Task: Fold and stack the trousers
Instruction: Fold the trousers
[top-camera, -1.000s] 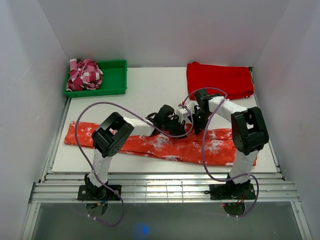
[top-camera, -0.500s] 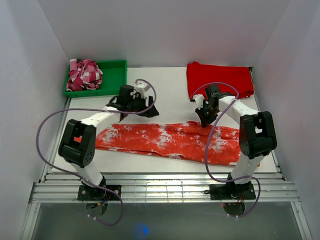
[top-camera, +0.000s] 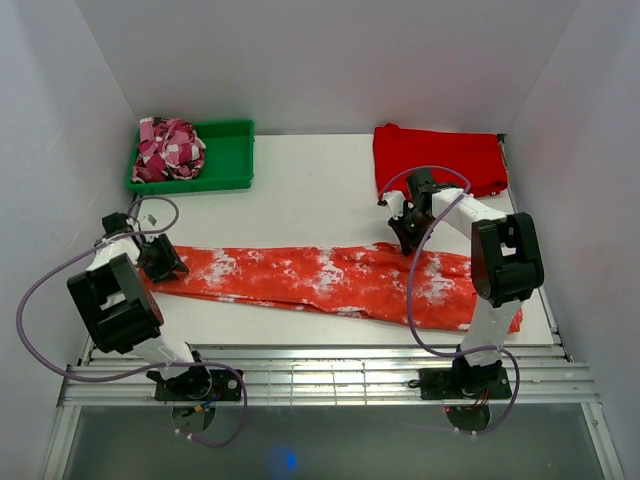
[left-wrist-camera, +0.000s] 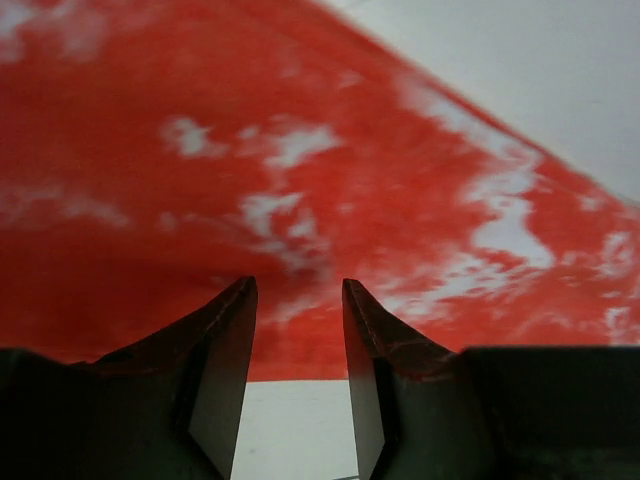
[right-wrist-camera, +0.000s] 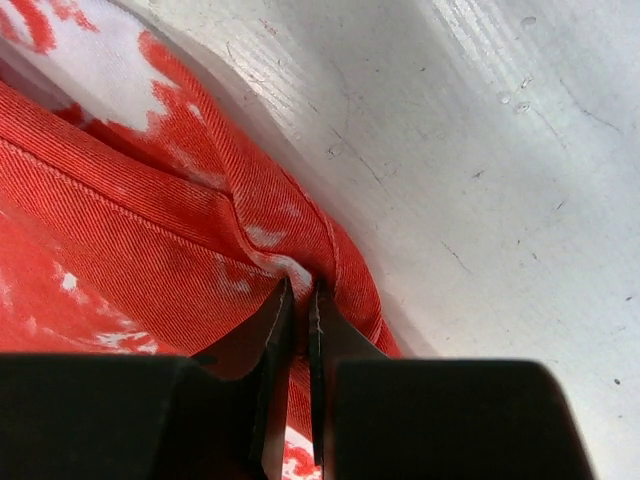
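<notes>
Axis: trousers (top-camera: 320, 282) are lying left-to-right.
Left: left end effector (top-camera: 165, 262) is hovering, narrowly parted, at trousers' left end.
Right: right end effector (top-camera: 405, 240) is pinching trousers' far edge.

- The far middle of the counter (top-camera: 310, 190) is bare, between the green tray (top-camera: 228, 155) and the folded red cloth (top-camera: 440, 160).
- The trousers (top-camera: 320, 278) lie across the near strip, from side to side.
- The white walls (top-camera: 60, 150) stand close at both sides.
</notes>
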